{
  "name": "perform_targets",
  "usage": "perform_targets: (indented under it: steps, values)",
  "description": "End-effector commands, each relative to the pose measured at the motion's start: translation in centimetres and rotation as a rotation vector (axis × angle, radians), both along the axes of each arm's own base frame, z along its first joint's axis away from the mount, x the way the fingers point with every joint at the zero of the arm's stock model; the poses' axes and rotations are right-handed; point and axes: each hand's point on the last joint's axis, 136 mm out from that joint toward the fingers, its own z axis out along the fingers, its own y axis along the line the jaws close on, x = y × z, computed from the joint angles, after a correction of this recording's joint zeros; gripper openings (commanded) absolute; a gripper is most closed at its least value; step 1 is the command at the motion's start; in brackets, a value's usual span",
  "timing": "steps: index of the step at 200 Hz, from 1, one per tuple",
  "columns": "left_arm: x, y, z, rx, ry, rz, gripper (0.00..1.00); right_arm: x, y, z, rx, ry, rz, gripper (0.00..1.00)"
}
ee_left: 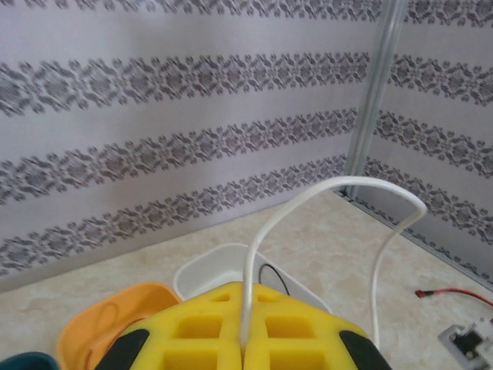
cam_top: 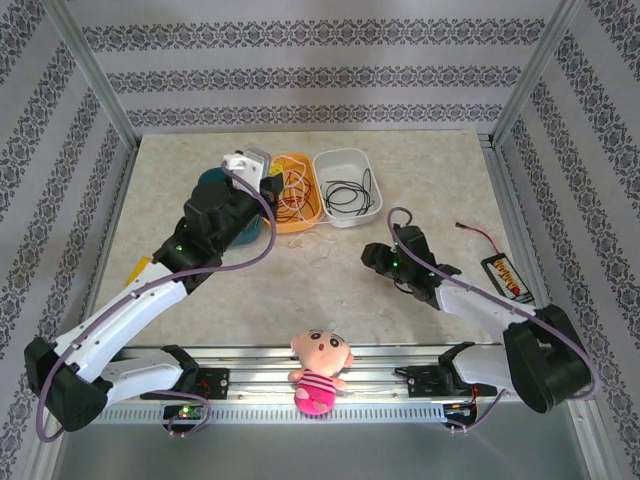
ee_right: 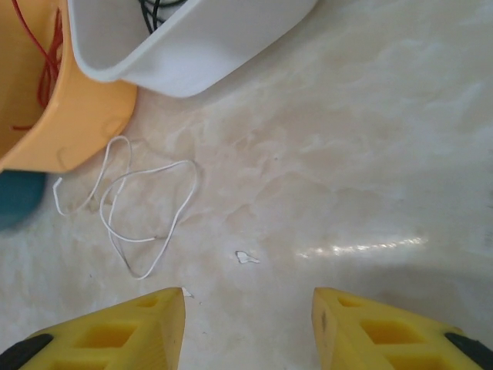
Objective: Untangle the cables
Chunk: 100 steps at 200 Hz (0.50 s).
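Observation:
My left gripper (ee_left: 246,339) is shut on a white cable (ee_left: 339,189) that arches up from between its yellow fingers and drops back down on the right. In the top view this gripper (cam_top: 255,175) hangs beside the orange bowl (cam_top: 300,215), which holds red cable. A black cable (cam_top: 350,193) lies coiled in the white tray (cam_top: 345,155). My right gripper (ee_right: 248,308) is open just above the bare table, nothing between its fingers. A thin white cable (ee_right: 146,223) lies in loose loops on the table to its left.
A teal bowl (cam_top: 212,180) sits under the left arm. At the right edge a black battery pack (cam_top: 507,277) with a red lead (cam_top: 475,232) lies on the table. A pink plush doll (cam_top: 318,370) rests on the front rail. Patterned walls close in the table.

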Motion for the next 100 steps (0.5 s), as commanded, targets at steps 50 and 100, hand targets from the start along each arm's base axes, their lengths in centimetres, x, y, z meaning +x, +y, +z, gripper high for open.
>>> perform_targets:
  steps: [50, 100]
  values:
    - [3.4, 9.8, 1.5, 0.152, 0.082, 0.321, 0.0, 2.6, 5.3, 0.3, -0.24, -0.004, 0.151, 0.53]
    - [8.1, 15.0, -1.7, 0.262, 0.19, 0.452, 0.0, 3.0, 8.3, 0.1, -0.278, -0.003, 0.219, 0.54]
